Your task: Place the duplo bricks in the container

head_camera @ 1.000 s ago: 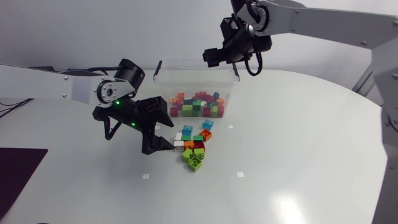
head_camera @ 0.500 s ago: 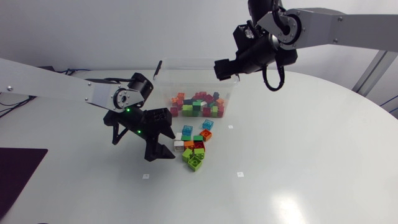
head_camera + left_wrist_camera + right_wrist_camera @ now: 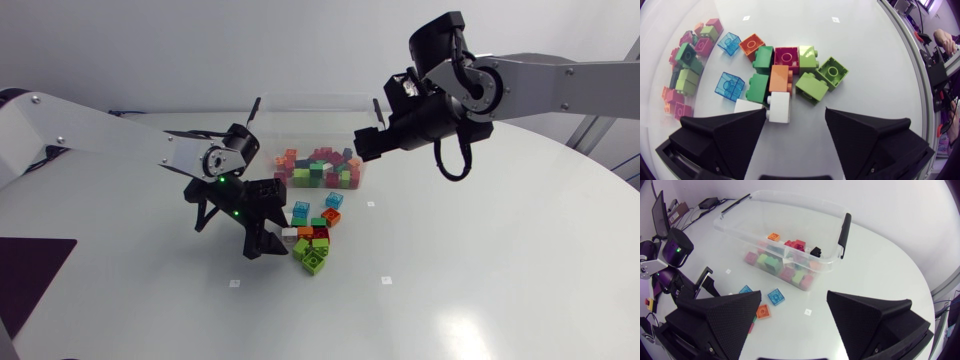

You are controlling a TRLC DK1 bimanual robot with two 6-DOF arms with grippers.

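Left gripper (image 3: 795,113): wide, empty, low over loose bricks (image 3: 785,57) near container (image 3: 262,130). Straddle white brick (image 3: 779,106) squarely, clear of orange brick (image 3: 780,79), before closing. Right gripper (image 3: 794,295): wide, empty, beside container.

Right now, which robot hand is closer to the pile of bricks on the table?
Left. The left gripper hangs open right at the pile of bricks, which lies just ahead of it. The right gripper is over by the container, farther from the pile.
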